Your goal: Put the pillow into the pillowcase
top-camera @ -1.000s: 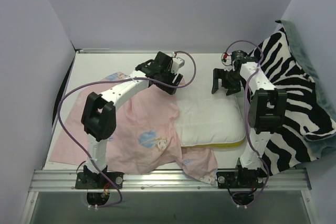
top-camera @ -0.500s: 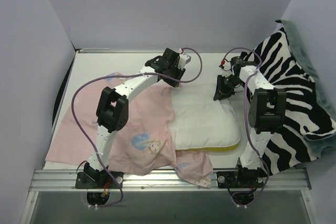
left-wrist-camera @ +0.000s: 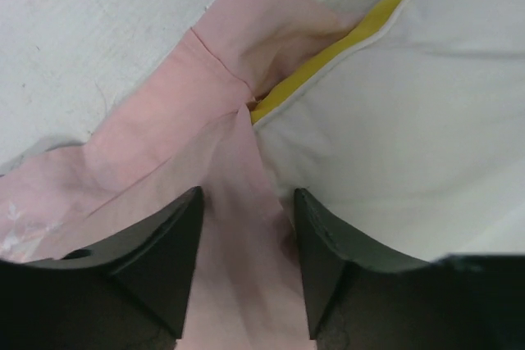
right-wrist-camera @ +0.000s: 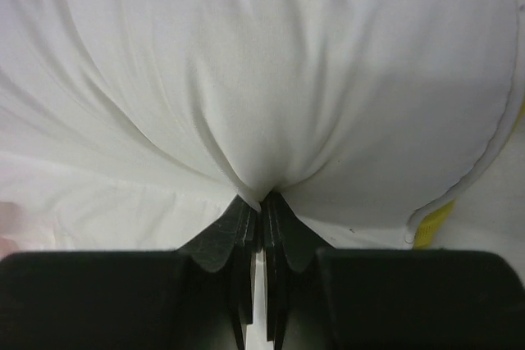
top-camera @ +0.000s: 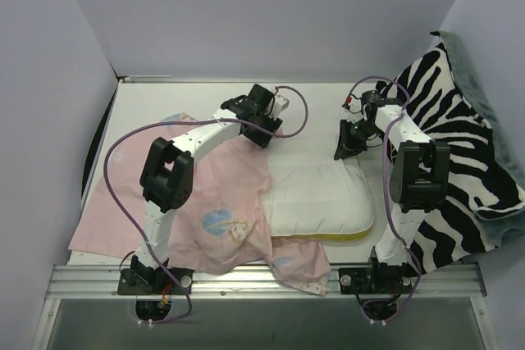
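Observation:
The white pillow (top-camera: pixel 320 190) with its yellow side band lies at the table's middle, its left part under the pillowcase (top-camera: pixel 221 202), whose pale pink side faces up. My left gripper (top-camera: pixel 261 125) sits at the pillow's far left corner. In the left wrist view its fingers (left-wrist-camera: pixel 246 235) are closed partway on a raised fold of the pillowcase (left-wrist-camera: pixel 164 145), beside the pillow (left-wrist-camera: pixel 394 120). My right gripper (top-camera: pixel 343 149) is at the pillow's far right edge. Its jaws (right-wrist-camera: pixel 262 198) are shut, pinching a pleat of the pillow (right-wrist-camera: pixel 271 63) cover.
A zebra-striped blanket (top-camera: pixel 459 145) is heaped along the right side, close to the right arm. The pillowcase hangs over the front rail (top-camera: pixel 262 278). Bare white table (top-camera: pixel 164 100) shows at the far left, with walls around it.
The right gripper has closed on the pillow's far edge and the left is still closing on the pillowcase fold. The pillow and pillowcase have shifted slightly left.

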